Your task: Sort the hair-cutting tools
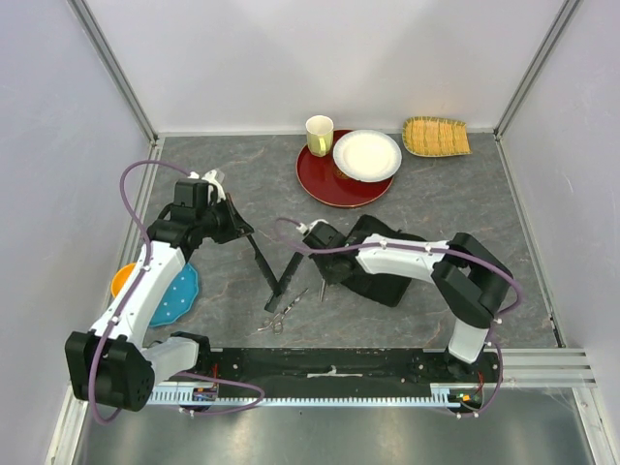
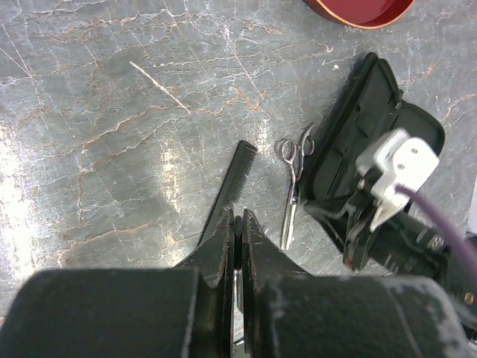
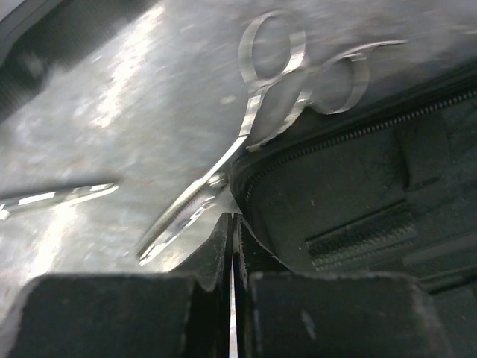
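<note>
We find the left gripper (image 2: 237,216) closed on one end of the long black comb (image 2: 240,179), left of the black case (image 2: 361,119). The right gripper (image 3: 232,218) is closed on nothing visible at the case's left edge. The first scissors (image 3: 246,130) lies against that edge; the second scissors (image 1: 282,315) lies farther left.

There are four hair-cutting tools: two pairs of silver scissors, the loose scissors (image 1: 283,312) and the case-side scissors (image 2: 291,190), and two combs, one long flat black comb (image 1: 262,263) and one thicker black comb (image 1: 290,274). There is one black zip case (image 1: 383,288), one red round tray (image 1: 325,184), one cream cup (image 1: 319,136) and one woven tray (image 1: 436,137). Plates number two, a white plate (image 1: 366,155) and a blue plate (image 1: 179,291), with one orange dish (image 1: 120,281) besides.
</note>
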You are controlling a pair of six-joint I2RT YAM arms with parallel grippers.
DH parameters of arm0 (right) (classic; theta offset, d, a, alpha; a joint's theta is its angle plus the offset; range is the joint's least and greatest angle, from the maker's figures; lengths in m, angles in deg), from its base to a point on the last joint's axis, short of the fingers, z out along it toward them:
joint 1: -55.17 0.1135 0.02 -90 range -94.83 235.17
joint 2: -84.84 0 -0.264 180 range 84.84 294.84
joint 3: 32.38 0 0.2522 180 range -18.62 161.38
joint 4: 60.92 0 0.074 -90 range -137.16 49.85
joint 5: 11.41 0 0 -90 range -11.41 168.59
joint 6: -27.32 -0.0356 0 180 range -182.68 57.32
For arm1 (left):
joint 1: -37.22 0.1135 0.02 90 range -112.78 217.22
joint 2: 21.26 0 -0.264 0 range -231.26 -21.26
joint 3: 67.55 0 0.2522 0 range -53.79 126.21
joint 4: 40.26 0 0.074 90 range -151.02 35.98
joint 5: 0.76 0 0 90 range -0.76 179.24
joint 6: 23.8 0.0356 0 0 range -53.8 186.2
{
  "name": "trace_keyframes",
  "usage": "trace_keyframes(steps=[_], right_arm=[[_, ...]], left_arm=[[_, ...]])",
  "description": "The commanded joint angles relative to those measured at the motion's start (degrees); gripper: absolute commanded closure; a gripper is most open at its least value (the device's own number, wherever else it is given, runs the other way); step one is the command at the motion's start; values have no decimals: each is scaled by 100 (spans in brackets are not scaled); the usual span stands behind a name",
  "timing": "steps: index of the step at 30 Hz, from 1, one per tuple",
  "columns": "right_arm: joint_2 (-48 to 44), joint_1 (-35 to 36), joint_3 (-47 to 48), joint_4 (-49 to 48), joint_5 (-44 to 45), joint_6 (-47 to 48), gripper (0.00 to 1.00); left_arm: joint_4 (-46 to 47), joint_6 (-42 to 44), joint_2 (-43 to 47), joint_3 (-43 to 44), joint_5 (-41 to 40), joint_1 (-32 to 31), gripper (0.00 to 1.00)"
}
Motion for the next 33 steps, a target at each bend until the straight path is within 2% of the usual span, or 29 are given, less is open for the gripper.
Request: trace_keyframes(steps=[1, 6, 10, 13, 17, 19, 20, 22, 24, 25, 28, 33], right_arm=[[72, -451, 346, -68, 1033, -229, 100], [240, -881, 672, -50, 1218, -158, 100], [118, -1066, 944, -42, 797, -185, 100], [-208, -1084, 1006, 2, 708, -333, 94], [-700, -1513, 875, 292, 830, -790, 85], [-990, -1716, 760, 590, 1276, -914, 72], [-1069, -1908, 725, 696, 1462, -1027, 60], [-1298, -2129, 611, 1003, 1944, -1099, 47], [-1447, -2550, 436, 1153, 2105, -1178, 33], [-1482, -2735, 383, 1189, 2105, -1195, 32], [-1492, -3699, 198, 1215, 1956, -1213, 30], [-869, -4432, 197, 1154, 1701, -1029, 43]], left_arm=[[-125, 243, 210, 343, -100, 26, 98], [-187, 278, 246, 396, -117, 35, 98], [-231, 287, 254, 431, -83, 44, 98], [-222, 296, 281, 449, -56, 35, 98], [-179, 261, 289, 432, 110, 35, 98], [-91, 261, 298, 405, 216, 35, 98], [-64, 252, 281, 388, 312, 35, 98], [32, 252, 246, 379, 462, 35, 98], [102, 191, 211, 344, 690, 35, 98], [207, 173, 184, 335, 769, 35, 98], [340, 77, 132, 291, 990, 35, 98], [419, 15, 61, 273, 1165, 35, 98]])
